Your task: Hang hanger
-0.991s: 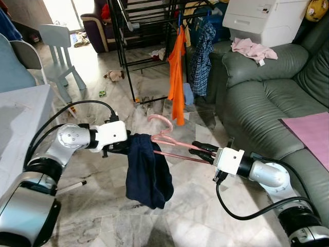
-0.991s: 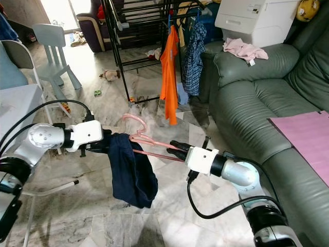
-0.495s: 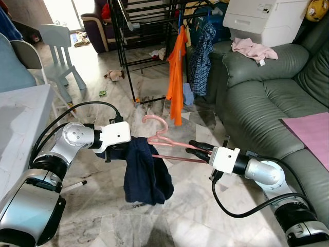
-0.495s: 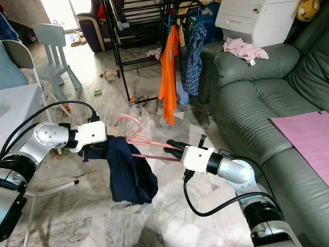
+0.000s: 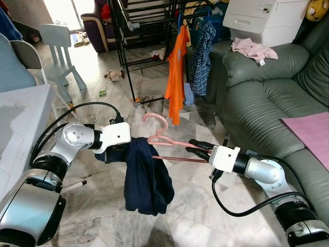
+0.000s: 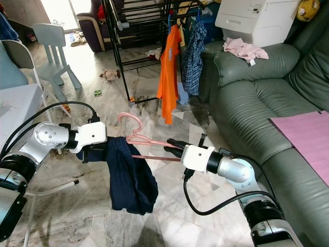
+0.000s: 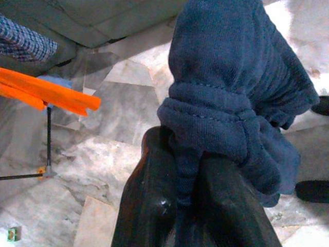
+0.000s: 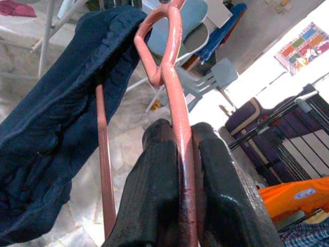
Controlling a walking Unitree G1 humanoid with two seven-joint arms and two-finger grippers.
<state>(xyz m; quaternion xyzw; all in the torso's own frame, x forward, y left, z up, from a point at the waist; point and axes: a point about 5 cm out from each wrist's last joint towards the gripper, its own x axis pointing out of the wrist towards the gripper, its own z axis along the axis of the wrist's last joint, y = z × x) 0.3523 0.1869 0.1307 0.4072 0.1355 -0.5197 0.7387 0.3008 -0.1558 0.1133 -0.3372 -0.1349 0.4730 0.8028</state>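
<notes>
A pink hanger (image 5: 165, 139) is held level in mid-air over the marble floor, with a dark navy garment (image 5: 146, 177) draped over its left end. My right gripper (image 5: 198, 146) is shut on the hanger's right arm, seen close in the right wrist view with the fingers (image 8: 154, 206) pinching the pink bar (image 8: 177, 118). My left gripper (image 5: 119, 153) is shut on the navy garment (image 7: 231, 103) at the hanger's left end. A black drying rack (image 5: 149, 31) stands behind, carrying an orange shirt (image 5: 176, 77) and a blue checked shirt (image 5: 201, 56).
A grey-green sofa (image 5: 267, 98) fills the right side, with a pink cloth (image 5: 252, 49) on its arm and a pink sheet (image 5: 311, 131) on the seat. A white table edge (image 5: 23, 116) is at my left, pale chairs (image 5: 56, 43) behind it. Small toys litter the floor (image 5: 114, 75).
The navy garment hangs a little lower and straighter than half a second ago. Both arms and the hanger have barely moved since a second ago.
</notes>
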